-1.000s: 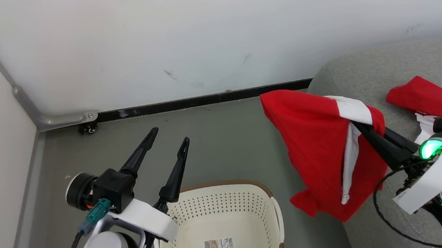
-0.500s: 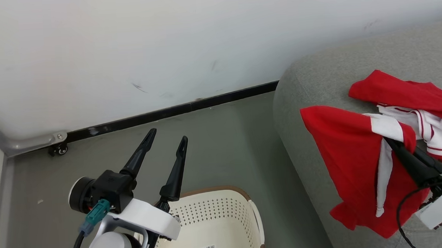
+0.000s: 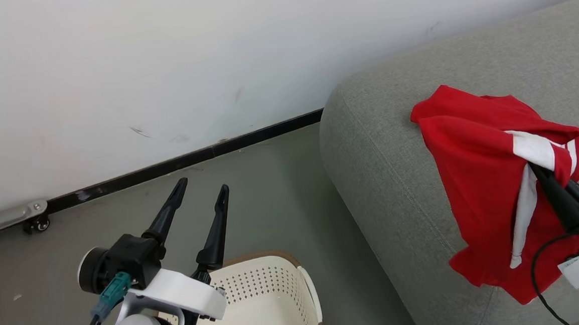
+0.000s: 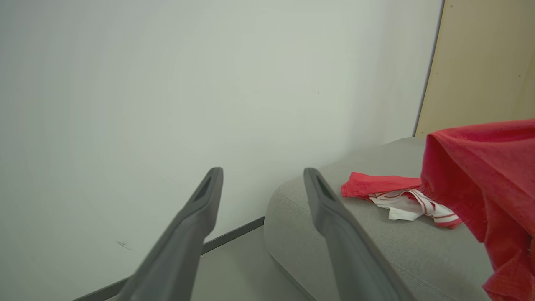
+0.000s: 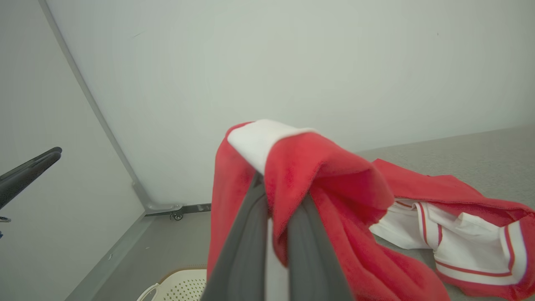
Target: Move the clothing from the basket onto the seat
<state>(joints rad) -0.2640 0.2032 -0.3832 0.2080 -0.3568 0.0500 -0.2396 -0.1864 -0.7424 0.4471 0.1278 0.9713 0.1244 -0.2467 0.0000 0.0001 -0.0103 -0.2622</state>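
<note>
My right gripper (image 3: 539, 170) is shut on a red garment with white panels (image 3: 482, 186), which hangs from it over the grey seat (image 3: 390, 166), its lower folds draping on the cushion. The fingertips are buried in the fabric (image 5: 317, 175). A second red and white garment (image 5: 451, 225) lies on the seat (image 5: 480, 146) just beyond; it is also in the left wrist view (image 4: 397, 196). The cream basket (image 3: 260, 262) stands on the floor at lower centre, its visible floor bare but for a sticker. My left gripper (image 3: 203, 185) is open above the basket's far rim, holding nothing.
A white wall with a black skirting strip (image 3: 194, 161) runs behind the grey floor (image 3: 271, 193). A metal bracket with a small caster (image 3: 37, 223) sits at the left. A beige panel (image 4: 480, 62) stands behind the seat's far end.
The head camera has swung right. My right gripper has carried the red garment from beside the seat's edge to over the cushion. The left gripper stays open above the basket.
</note>
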